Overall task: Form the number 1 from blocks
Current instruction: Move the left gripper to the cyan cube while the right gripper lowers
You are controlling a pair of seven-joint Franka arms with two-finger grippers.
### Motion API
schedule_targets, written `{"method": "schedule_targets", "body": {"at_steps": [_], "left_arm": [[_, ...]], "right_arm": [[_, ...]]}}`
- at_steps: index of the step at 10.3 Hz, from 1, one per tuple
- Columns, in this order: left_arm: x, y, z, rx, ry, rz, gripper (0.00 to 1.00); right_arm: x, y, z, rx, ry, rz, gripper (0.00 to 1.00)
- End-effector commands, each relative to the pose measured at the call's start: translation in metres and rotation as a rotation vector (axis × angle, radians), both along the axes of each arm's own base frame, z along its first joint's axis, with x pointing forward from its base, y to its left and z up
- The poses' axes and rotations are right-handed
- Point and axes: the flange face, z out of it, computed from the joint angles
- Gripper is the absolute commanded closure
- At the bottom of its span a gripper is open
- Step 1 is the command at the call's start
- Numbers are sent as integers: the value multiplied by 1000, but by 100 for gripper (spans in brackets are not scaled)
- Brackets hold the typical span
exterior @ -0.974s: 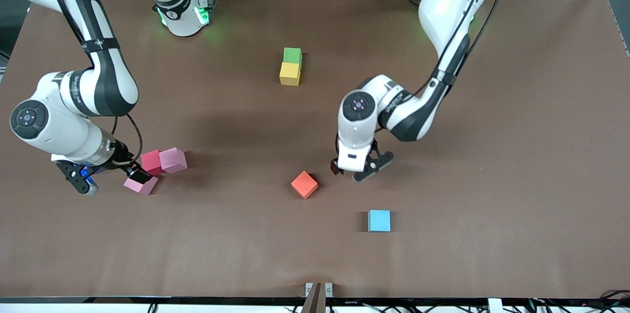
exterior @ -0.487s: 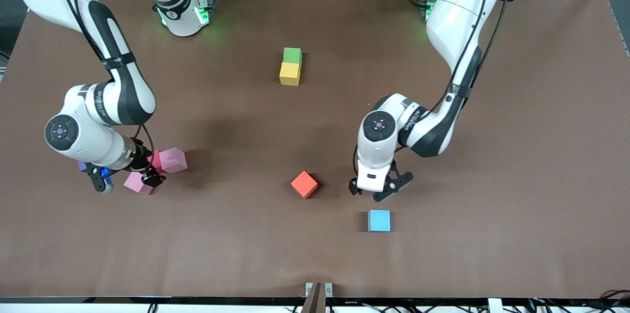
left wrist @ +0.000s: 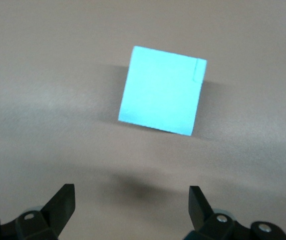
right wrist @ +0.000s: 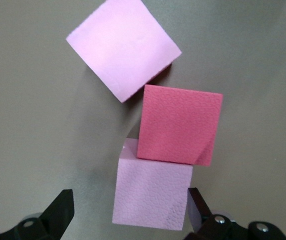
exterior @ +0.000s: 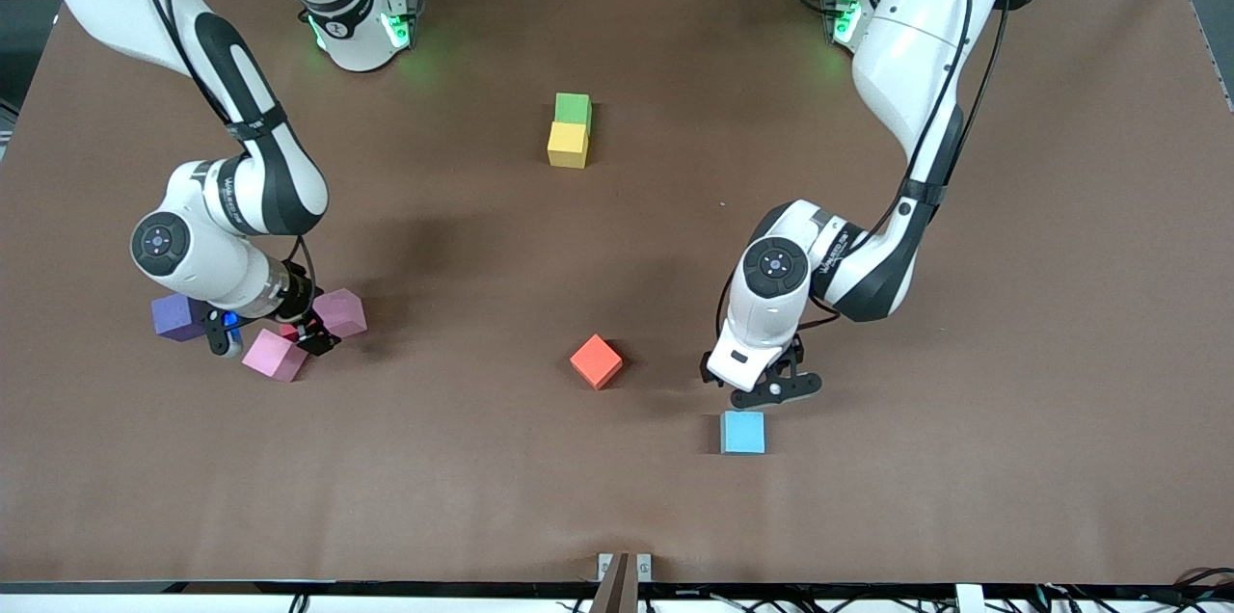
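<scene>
Two Franka arms work over a brown table [exterior: 1012, 324] scattered with small coloured cubes. The left gripper [exterior: 764, 384] hangs just above the tabletop beside the light blue block [exterior: 743, 432], its fingers [left wrist: 61, 202] spread wide with nothing between them; in the left wrist view the light blue block [left wrist: 162, 90] lies flat on the table, clear of both fingertips. The orange block [exterior: 596, 361] sits alone, turned at an angle, between the two grippers and a little farther from the front camera than the light blue one. Toward the right arm's end of the table, the right gripper [exterior: 270, 332] hovers low over a tight cluster of three cubes, its fingers [right wrist: 57, 212] also parted and empty. The right wrist view shows the red block [right wrist: 179, 125] wedged between two pink blocks, touching the darker one along an edge and meeting the other [right wrist: 122, 47] near a corner. In the front view the red block [exterior: 289, 331] is mostly hidden under the gripper, with one pink block [exterior: 275, 356] nearer the camera and the other [exterior: 339, 312] farther. A purple block [exterior: 178, 316] rests just beside the cluster, at the table's outer end. Near the robots' bases, the green block [exterior: 573, 108] and the yellow block [exterior: 567, 145] stand touching in a short line, yellow nearer the camera.
</scene>
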Motion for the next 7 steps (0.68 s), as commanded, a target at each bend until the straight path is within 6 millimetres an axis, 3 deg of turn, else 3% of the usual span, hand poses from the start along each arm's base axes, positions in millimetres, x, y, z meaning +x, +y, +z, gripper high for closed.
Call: {"method": "schedule_targets", "body": {"at_steps": [1, 7], "left_arm": [[17, -3, -5, -57, -69, -49, 0], [32, 13, -19, -68, -173, -55, 0]], "right_arm": [[-14, 6, 6, 13, 44, -16, 0], [-14, 4, -1, 12, 47, 2, 0]]}}
